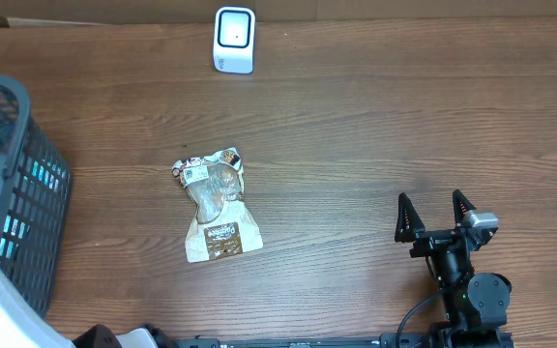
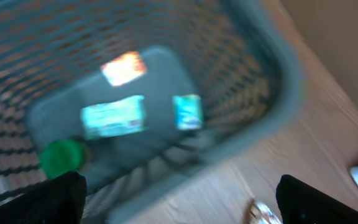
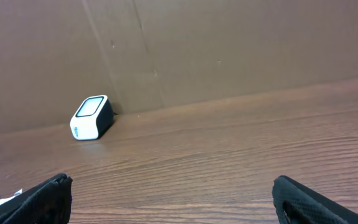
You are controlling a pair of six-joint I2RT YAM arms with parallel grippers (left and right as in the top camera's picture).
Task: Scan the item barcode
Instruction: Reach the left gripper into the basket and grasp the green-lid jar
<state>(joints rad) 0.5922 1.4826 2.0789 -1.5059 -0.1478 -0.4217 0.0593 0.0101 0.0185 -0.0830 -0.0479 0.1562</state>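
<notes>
overhead view: snack pouch (image 1: pixel 219 205) lies flat at middle of bench (image 1: pixel 356 126), untouched, well apart from scanner (image 1: pixel 234 40) at far edge. your right fingers (image 1: pixel 404 217) spread wide, empty. left fingers (image 2: pixel 48 199) spread, empty, above basket (image 2: pixel 272 99). nothing done yet: you still must pick pouch, show barcode to scanner.

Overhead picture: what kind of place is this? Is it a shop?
Probably a pretend shop checkout on a wooden table: a small white barcode scanner stands at the back, a snack bag lies in the middle, and a dark basket holding packets sits at the left.
</notes>
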